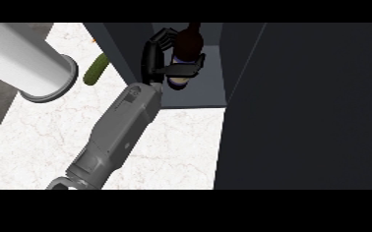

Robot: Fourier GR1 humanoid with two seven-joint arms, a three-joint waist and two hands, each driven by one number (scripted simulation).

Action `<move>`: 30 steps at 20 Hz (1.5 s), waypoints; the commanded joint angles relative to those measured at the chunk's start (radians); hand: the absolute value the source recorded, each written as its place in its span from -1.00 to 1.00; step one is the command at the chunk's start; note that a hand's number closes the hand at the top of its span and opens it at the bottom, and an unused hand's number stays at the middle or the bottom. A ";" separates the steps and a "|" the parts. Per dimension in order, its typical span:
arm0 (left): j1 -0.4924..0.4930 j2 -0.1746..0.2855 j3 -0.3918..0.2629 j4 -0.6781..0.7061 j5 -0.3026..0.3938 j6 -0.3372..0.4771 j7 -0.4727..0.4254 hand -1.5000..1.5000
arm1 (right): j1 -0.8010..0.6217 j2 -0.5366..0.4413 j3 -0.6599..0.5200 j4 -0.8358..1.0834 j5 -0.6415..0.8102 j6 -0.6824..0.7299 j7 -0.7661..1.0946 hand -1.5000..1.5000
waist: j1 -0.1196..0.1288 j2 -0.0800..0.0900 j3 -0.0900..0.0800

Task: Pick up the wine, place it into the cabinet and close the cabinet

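Already inside the open cabinet [210, 86], the wine bottle [189, 42] sits clasped in the left hand's [151, 61] fingers [163, 34]; release and shutting the door [305, 103] remain.

Green cucumber [96, 70] near white cylinder [33, 61]

Grey cabinet bay [207, 91] is tight: dark side wall [116, 44] left, big dark door panel [298, 108] right, left hand [154, 54] with dark wine bottle [190, 42] filling it. White marble surface [181, 142] in front passable. Green cucumber [96, 70] and white cylinder [36, 64] block far left.
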 commanded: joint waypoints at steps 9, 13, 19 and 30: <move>-0.156 -0.001 0.106 0.266 -0.016 0.044 -0.199 1.00 | -0.005 0.023 0.018 -0.080 -0.040 -0.014 0.052 -1.00 | -0.013 0.006 -0.001; -0.221 0.032 0.119 0.297 -0.012 -0.018 -0.168 1.00 | -0.002 -0.010 -0.068 -0.050 -0.128 0.023 0.012 -1.00 | -0.009 0.005 0.001; -0.248 0.043 0.198 0.369 0.066 -0.065 -0.146 1.00 | 0.007 0.035 0.014 -0.005 -0.047 0.010 -0.023 -1.00 | -0.021 0.013 0.000; -0.228 -0.001 0.243 0.455 0.088 -0.084 -0.252 1.00 | 0.025 0.023 0.001 0.009 -0.069 0.024 -0.065 -1.00 | -0.029 0.015 0.001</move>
